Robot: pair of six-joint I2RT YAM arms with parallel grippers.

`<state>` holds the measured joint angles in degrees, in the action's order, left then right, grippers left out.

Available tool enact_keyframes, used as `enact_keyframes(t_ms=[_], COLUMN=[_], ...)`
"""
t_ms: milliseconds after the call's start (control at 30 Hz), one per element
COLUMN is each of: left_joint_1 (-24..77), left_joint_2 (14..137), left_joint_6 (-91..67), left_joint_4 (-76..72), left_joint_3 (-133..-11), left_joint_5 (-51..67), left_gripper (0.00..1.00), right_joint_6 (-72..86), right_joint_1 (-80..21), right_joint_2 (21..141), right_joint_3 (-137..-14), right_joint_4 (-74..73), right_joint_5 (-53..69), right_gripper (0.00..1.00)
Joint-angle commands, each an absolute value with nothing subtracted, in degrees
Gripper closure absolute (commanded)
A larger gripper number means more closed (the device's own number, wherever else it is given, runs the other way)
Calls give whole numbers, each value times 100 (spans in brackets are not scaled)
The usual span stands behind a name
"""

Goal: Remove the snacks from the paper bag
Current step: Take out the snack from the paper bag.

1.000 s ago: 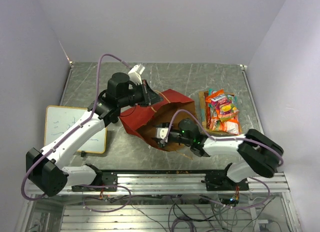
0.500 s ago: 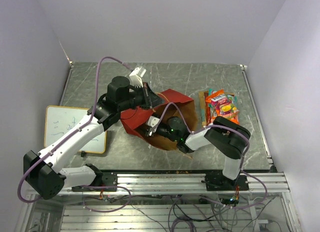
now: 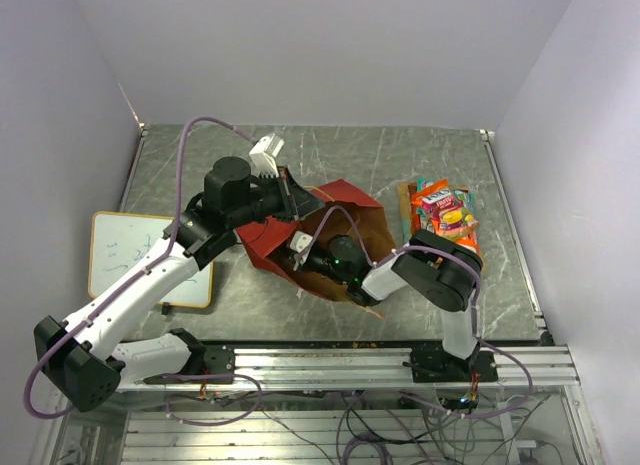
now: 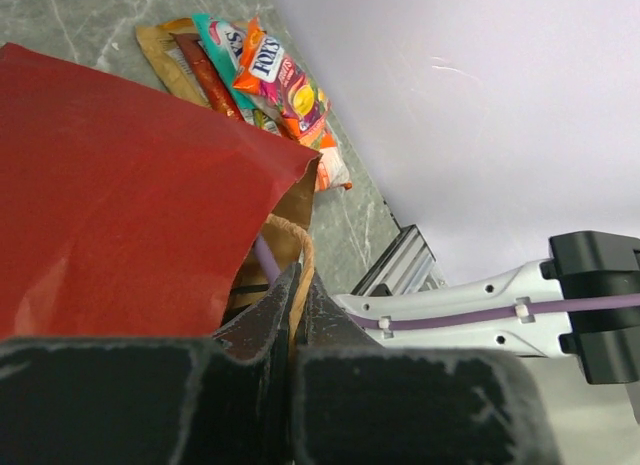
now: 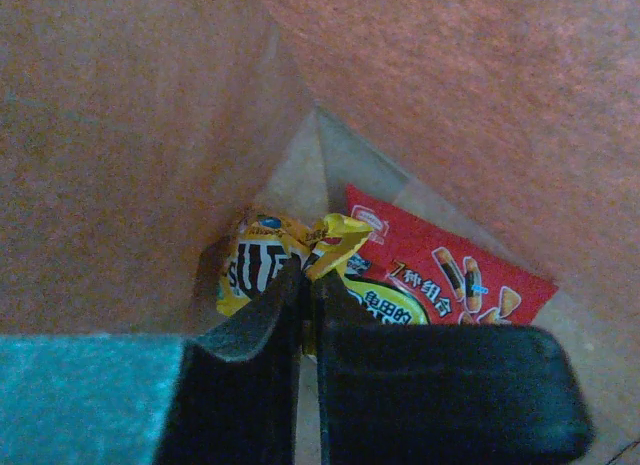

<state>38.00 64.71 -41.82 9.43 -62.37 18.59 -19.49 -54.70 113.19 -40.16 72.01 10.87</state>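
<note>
The paper bag, red outside and brown inside, lies on its side with its mouth toward the right arm. My left gripper is shut on the bag's cord handle at the upper rim of the mouth. My right gripper is deep inside the bag, shut on the crumpled edge of a small yellow packet. A red packet lies beside it at the bag's bottom. Several snacks lie in a pile on the table to the right of the bag.
A yellow-framed whiteboard lies flat at the left of the table. The metal rail with both arm bases runs along the near edge. Walls close the table at the back and on both sides.
My right arm has pushed further into the bag and its jaws have closed on the yellow packet. The left arm has shifted slightly left, still holding the handle.
</note>
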Motion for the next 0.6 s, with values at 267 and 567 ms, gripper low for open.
enact_keyframes(t_ms=[267,567], left_joint_1=[3829,3774], left_joint_2=[6368,6760], left_joint_6=[-3519,-3341], left_joint_4=[1313,1466], left_joint_3=[-6417,-6638], left_joint_5=[802,76], left_gripper=[93,93], right_joint_6=[-2221,-2084], right_joint_1=[-5504,-5500], right_joint_2=[9020,5678], right_joint_3=[-3007,-2943], right_joint_4=[5444,1332], right_joint_5=[592,216], right_gripper=[100,100])
